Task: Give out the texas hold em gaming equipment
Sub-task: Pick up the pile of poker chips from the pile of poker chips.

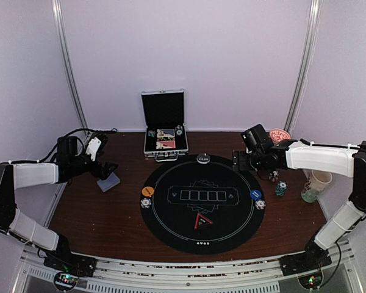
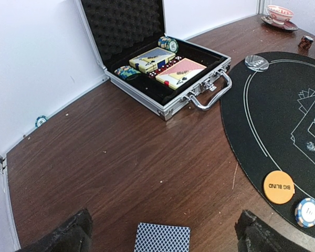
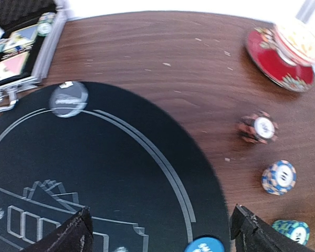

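My left gripper [image 2: 163, 236] stands open well above the wood, left of the round black mat [image 1: 201, 241]. A blue-backed stack of playing cards [image 2: 161, 237] lies flat on the table below its fingers, untouched; in the top view these cards [image 1: 108, 182] sit just below the left gripper [image 1: 104, 170]. An orange Big Blind button [image 2: 279, 187] and a white-blue chip [image 2: 307, 212] rest on the mat's left rim. My right gripper [image 3: 160, 233] hangs open and empty over the mat's right part, near the blue button [image 3: 203, 245]. Red [image 3: 257, 128], blue-white [image 3: 279, 177] and teal [image 3: 291, 230] chips lie on the wood to the right.
The open silver case [image 1: 165, 137] at the back still holds card decks and chip stacks. A silver disc [image 1: 202, 159] sits on the mat's far rim. A red saucer with a cup [image 3: 278, 52] and a second cup [image 1: 317, 183] stand on the right. One chip [image 2: 40, 121] lies by the back wall, left of the case.
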Controlling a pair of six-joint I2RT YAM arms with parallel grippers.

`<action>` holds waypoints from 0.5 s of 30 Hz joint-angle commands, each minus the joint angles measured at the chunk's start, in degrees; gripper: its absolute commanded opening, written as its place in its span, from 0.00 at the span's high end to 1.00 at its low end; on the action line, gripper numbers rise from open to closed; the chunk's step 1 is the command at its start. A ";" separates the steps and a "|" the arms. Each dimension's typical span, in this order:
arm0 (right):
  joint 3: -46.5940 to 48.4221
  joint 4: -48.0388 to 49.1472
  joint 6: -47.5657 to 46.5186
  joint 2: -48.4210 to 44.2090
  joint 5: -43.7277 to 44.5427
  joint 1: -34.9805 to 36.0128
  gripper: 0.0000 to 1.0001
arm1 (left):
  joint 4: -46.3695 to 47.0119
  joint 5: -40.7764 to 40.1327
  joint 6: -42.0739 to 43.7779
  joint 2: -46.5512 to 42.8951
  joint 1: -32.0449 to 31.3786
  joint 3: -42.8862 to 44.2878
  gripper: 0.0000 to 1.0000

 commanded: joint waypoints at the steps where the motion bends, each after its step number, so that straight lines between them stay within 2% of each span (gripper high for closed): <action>1: -4.17 2.88 1.40 -2.34 1.02 -5.47 0.08 | 2.77 0.02 -0.46 -0.12 0.21 -0.69 0.02; 7: -8.13 5.32 1.08 -1.42 2.11 -12.08 0.10 | 2.77 0.19 -0.34 0.26 0.20 -0.69 0.02; 15: -11.07 6.81 2.59 -1.99 9.40 -15.00 0.11 | 2.77 0.53 -0.33 0.41 0.24 -0.60 0.02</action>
